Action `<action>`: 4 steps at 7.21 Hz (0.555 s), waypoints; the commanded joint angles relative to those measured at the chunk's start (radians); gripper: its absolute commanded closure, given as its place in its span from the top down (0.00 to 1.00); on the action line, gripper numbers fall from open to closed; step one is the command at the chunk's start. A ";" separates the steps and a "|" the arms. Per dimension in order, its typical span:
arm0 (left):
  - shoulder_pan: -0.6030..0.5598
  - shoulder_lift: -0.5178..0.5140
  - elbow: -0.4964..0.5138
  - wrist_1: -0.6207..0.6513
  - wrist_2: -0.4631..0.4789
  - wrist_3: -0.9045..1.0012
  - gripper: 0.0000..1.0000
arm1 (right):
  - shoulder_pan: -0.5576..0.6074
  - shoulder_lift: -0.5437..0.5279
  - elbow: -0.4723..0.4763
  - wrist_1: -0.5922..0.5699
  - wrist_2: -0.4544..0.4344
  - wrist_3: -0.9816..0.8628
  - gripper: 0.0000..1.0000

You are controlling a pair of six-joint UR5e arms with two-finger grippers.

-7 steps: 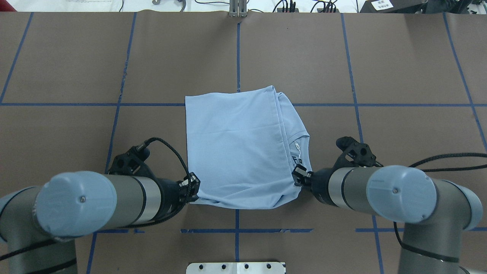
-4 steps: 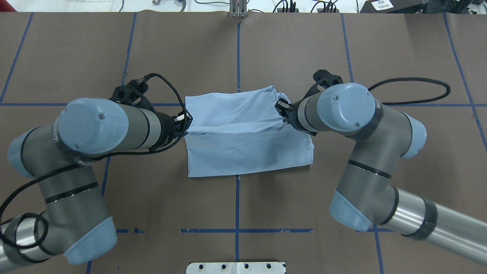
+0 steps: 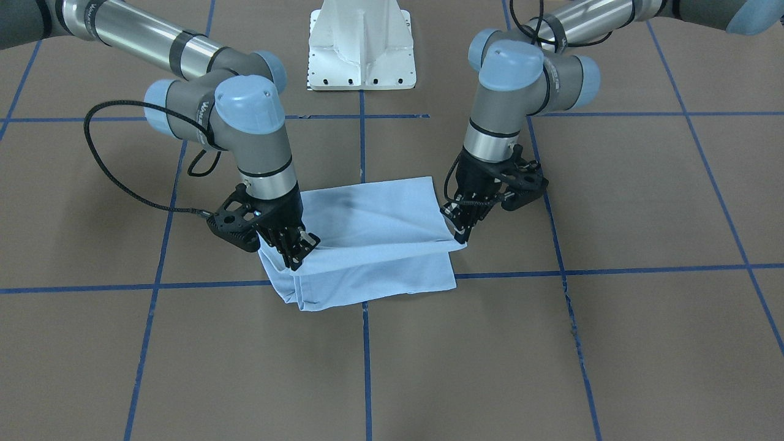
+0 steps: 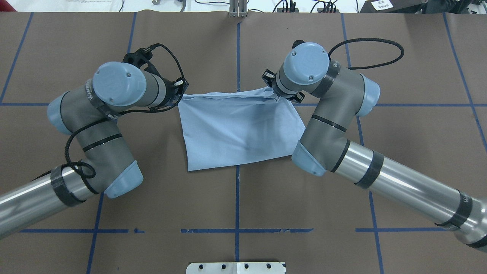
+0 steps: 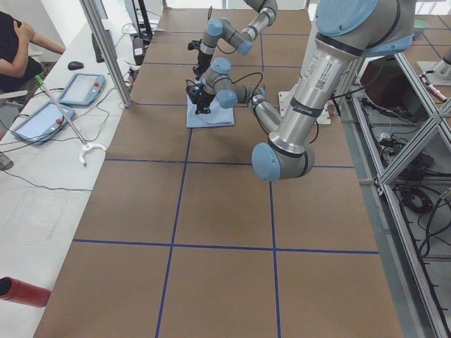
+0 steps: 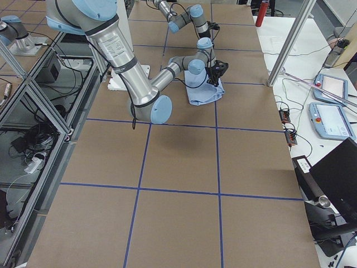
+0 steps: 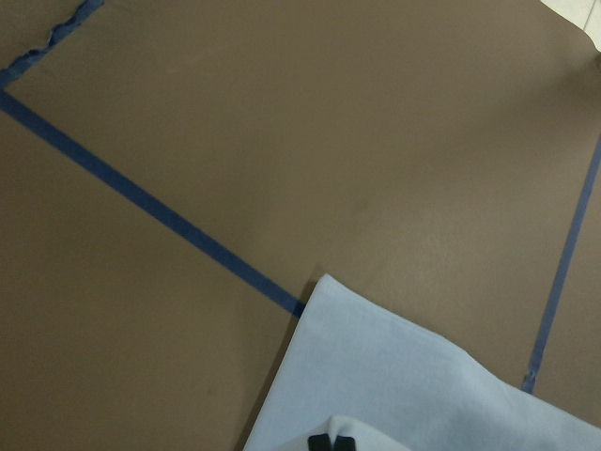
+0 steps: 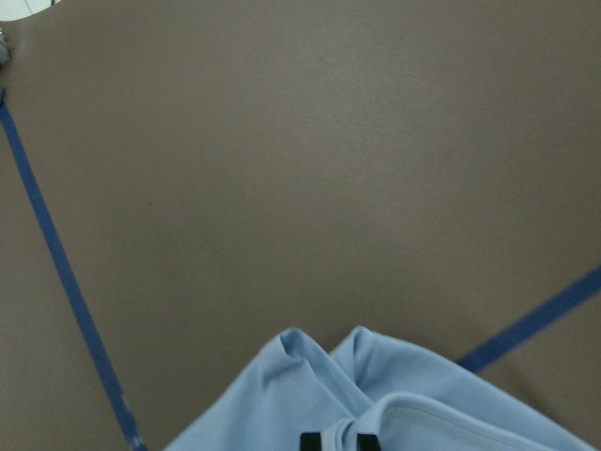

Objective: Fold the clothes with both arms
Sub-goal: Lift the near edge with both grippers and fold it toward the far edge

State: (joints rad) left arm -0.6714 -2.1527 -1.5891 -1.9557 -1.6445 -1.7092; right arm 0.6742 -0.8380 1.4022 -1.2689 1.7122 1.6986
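The light blue T-shirt [image 4: 239,131] lies in the middle of the table, folded to a rough rectangle; its collar and chest graphic are hidden. My left gripper [image 4: 182,90] is shut on the shirt's upper layer at its far left corner. My right gripper [image 4: 272,86] is starting to open on the far right corner. Between them the held edge is stretched just above the far edge of the shirt. In the front-facing view the left gripper [image 3: 460,236] and the right gripper [image 3: 295,256] pinch the shirt [image 3: 373,236] low over the table. Both wrist views show cloth [image 7: 423,395] [image 8: 394,404] at the fingertips.
The brown table [image 4: 399,68] carries a grid of blue tape lines. The white pedestal base [image 3: 361,49] stands at the robot's edge. Cables and gear lie along the far edge [image 4: 289,5]. Tablets [image 5: 81,88] and a red bottle [image 5: 21,290] lie on the side bench.
Both grippers have carried the shirt's near edge away from the robot and over to the far edge, which folds the shirt in half. Both arms now reach further out.
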 commanded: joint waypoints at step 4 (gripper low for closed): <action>-0.103 -0.047 0.128 -0.203 -0.018 0.128 0.62 | 0.107 0.048 -0.169 0.200 0.124 -0.166 1.00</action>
State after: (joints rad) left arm -0.7699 -2.1979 -1.4360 -2.1612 -1.6526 -1.5845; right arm 0.7731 -0.7854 1.2153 -1.0767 1.8195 1.5369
